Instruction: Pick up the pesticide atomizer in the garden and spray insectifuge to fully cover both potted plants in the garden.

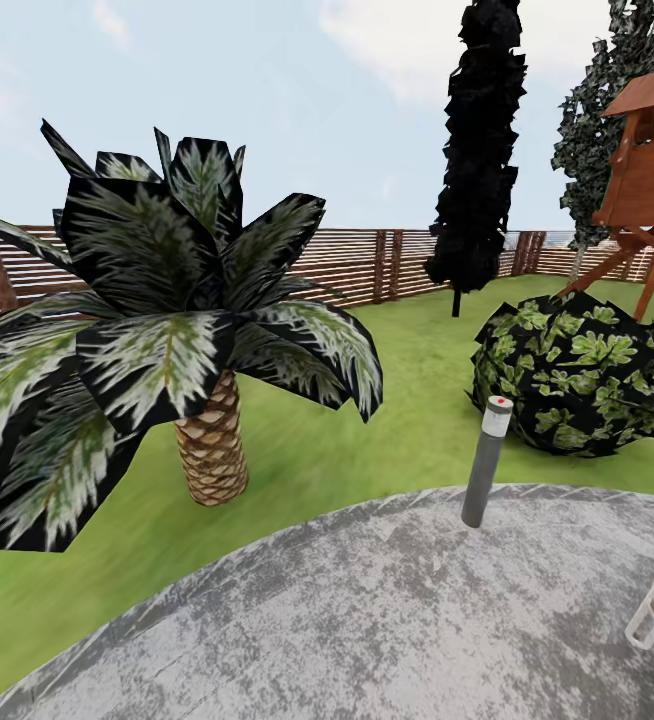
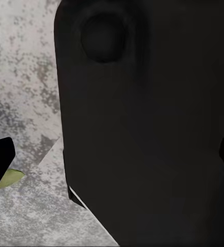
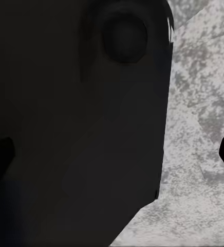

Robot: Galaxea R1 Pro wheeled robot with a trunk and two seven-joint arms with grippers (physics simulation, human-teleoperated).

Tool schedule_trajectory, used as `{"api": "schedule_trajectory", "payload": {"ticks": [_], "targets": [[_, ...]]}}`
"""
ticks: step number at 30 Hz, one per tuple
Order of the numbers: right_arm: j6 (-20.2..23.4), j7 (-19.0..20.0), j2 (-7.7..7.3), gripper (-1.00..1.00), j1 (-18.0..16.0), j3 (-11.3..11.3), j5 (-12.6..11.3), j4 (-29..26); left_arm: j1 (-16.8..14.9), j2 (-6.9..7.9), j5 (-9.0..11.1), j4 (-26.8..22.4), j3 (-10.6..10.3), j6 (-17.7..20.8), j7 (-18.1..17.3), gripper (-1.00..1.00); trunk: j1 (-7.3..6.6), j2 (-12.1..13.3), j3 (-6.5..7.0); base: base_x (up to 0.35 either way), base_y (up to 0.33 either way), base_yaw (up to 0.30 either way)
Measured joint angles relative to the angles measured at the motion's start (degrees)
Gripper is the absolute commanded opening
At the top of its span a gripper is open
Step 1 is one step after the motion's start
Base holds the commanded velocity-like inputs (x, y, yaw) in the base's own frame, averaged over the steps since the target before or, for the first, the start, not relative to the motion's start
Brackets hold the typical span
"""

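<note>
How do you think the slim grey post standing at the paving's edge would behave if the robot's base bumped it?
The grey post stands upright, but it might tip. It looks short, narrow and rigid, so it would probably topple rather than bend. Being cylindrical, it could roll across the stone paving.

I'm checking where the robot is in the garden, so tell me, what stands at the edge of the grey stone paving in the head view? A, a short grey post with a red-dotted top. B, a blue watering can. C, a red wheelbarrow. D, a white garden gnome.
A: a short grey post with a red-dotted cap stands at the paving edge, in front of the round leafy bush.
</note>
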Motion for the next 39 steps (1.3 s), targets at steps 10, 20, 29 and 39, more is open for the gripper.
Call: {"api": "schedule_trajectory", "payload": {"ticks": [10, 20, 29, 39], "targets": [[-0.16, -0.35, 2.63, 1.00, -0.26, 0.03, 0.15, -1.96, 0.01, -0.17, 0.08, 0.09, -0.09, 0.03, -0.12, 1.00, 0.00, 0.01, 0.02, 0.000, 0.000, 0.000], [-0.62, -0.46, 3.69, 1.00, -0.25, -0.22, 0.15, -3.66, 0.00, -0.08, -0.13, -0.20, -0.23, -0.10, -0.16, 1.00, 0.00, 0.01, 0.02, 0.000, 0.000, 0.000], [-1.34, -0.33, 3.59, 1.00, -0.25, -0.23, 0.09, -4.48, -0.01, -0.04, -0.14, -0.26, -0.24, -2.84, -0.16, 1.00, 0.00, 0.01, 0.23, 0.000, 0.000, -0.194], [-1.35, -0.36, 3.51, 1.00, -0.25, -0.30, 0.08, -5.16, -0.01, 0.07, -0.44, -0.26, -0.43, -7.12, -0.16, 1.00, 0.00, 0.01, 0.29, 0.000, 0.000, -0.295]]}}
